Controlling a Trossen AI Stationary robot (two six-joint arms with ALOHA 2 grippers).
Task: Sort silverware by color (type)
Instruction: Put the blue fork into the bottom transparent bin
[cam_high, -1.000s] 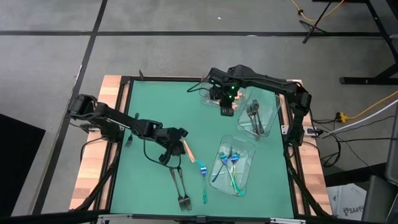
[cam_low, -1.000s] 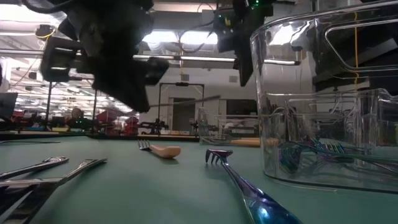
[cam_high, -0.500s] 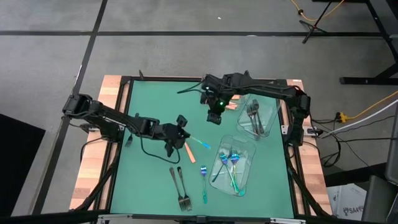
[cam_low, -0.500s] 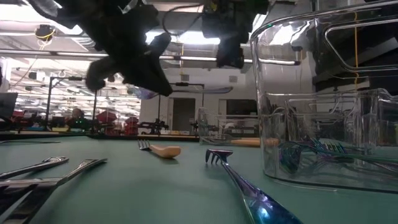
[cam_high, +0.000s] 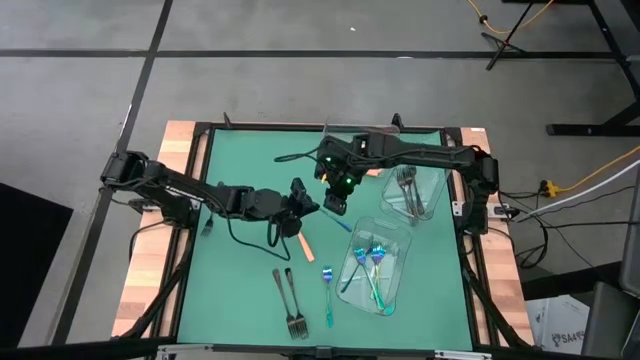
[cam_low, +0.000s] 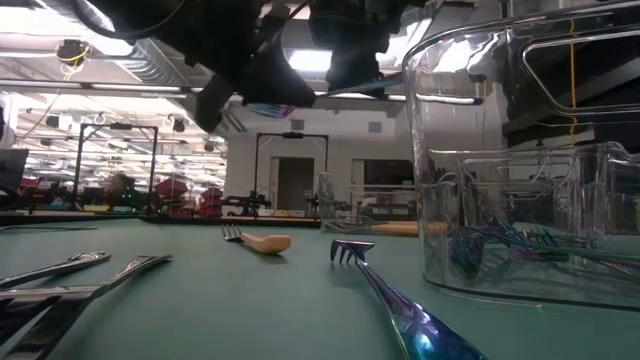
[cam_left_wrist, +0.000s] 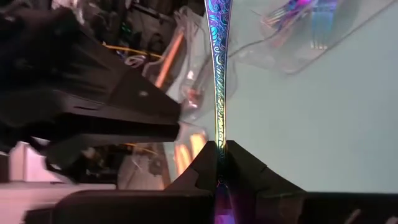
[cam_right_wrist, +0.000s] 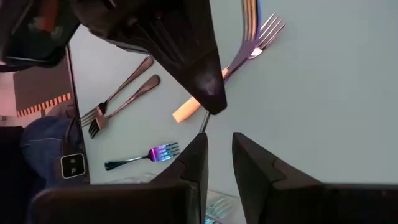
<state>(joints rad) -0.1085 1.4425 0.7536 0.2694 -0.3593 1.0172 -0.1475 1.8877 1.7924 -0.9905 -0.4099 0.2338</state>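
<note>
My left gripper (cam_high: 303, 203) is in the middle of the green mat, shut on an iridescent blue-teal fork (cam_high: 340, 222) that is held in the air. The fork's patterned handle (cam_left_wrist: 217, 74) points toward the table's right. My right gripper (cam_high: 338, 198) hangs just beside it, open. In the right wrist view the thin handle end (cam_right_wrist: 203, 124) runs behind the tip of its left finger; I cannot tell whether they touch. On the mat lie two dark forks (cam_high: 290, 298), one iridescent fork (cam_high: 327, 290) and one orange-handled fork (cam_high: 305, 245). My left gripper pinches the iridescent fork's shaft (cam_left_wrist: 219, 144) between its two fingers (cam_left_wrist: 245, 163). The long handle sticks out past the fingertips, and the tined head (cam_right_wrist: 266, 32) shows on the other side. The fork is lifted clear of the mat and lies about level.
A clear tray (cam_high: 425, 205) at the right holds dark forks. A nearer clear tray (cam_high: 398, 245) holds iridescent forks. An orange handle (cam_high: 374, 172) shows under my right arm at the far side. The mat's near left corner is open. Wooden boards edge the mat.
My left gripper has risen from the mat near the dark forks with the iridescent fork, carrying it toward the far right. The fork is now clear of the mat. My right gripper has come from the far tray toward the near left, beside the fork's handle.
</note>
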